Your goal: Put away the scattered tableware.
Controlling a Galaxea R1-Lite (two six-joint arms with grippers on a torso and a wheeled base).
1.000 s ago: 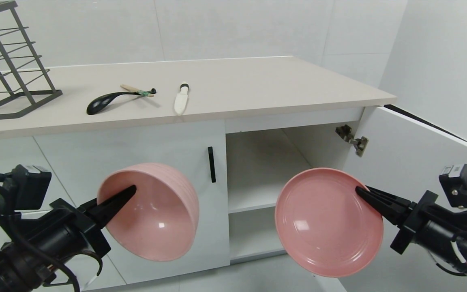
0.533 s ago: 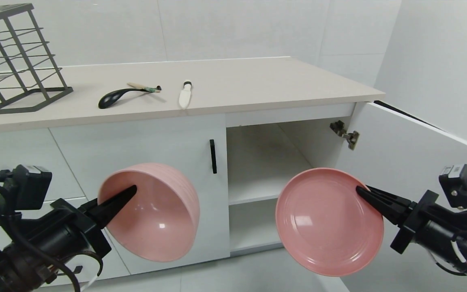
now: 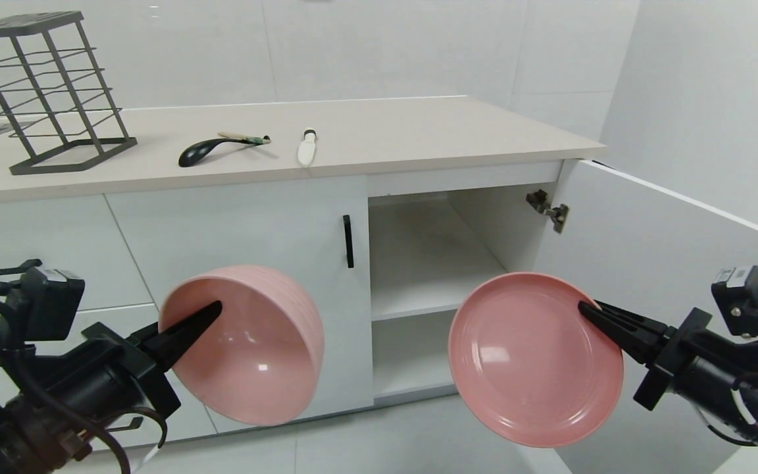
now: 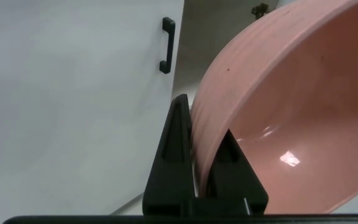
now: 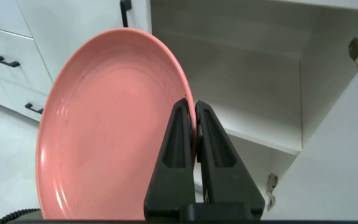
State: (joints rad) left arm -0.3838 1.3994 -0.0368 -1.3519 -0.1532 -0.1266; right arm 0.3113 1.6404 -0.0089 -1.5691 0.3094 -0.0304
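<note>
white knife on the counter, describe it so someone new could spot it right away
Start at the beige countertop above the white cabinets. Near its front edge, above the closed door's black handle, lies the white knife. It is pale and straight, unlike the curved black spoon beside it, toward the wire rack.

A: What does the beige worktop (image 3: 418, 125) carry?
B: At its left end a dark wire rack (image 3: 50, 92) stands upright. Nearer the front edge lies a black spoon (image 3: 193, 157), and a thin wooden stick (image 3: 237, 136) lies at its handle end. Near them lies a white utensil (image 3: 306, 151).
</note>
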